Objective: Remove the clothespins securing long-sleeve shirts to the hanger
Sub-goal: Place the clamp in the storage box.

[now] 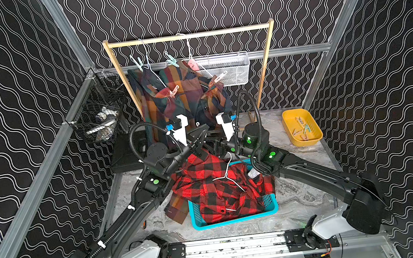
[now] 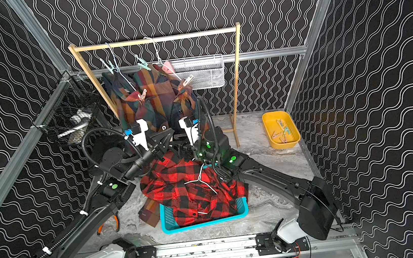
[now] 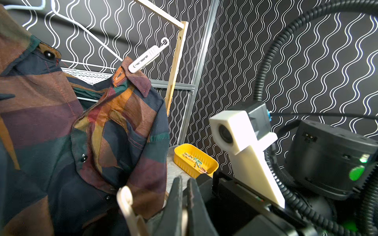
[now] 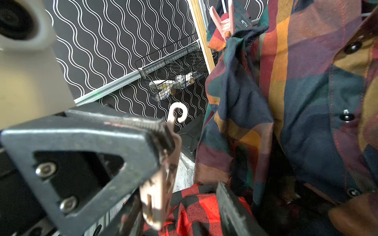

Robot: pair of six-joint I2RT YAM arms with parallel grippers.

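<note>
- My left fingers are clenched on a cream clothespin toward the table's back edge, above the red check shirt.
- My right fingers stand released beside it.

We see woven, matt flannel cloth in the plaid shirts and the red-and-black shirt, while the cream clothespin and the yellow tray are smooth plastic with a faint sheen and the teal basket is perforated plastic. The rack is pale, bare wood, the hanger is white-coated wire, the white basket is fine metal mesh, the frame rails are brushed metal, and the tabletop looks to us like matt grey marbled stone.
</note>
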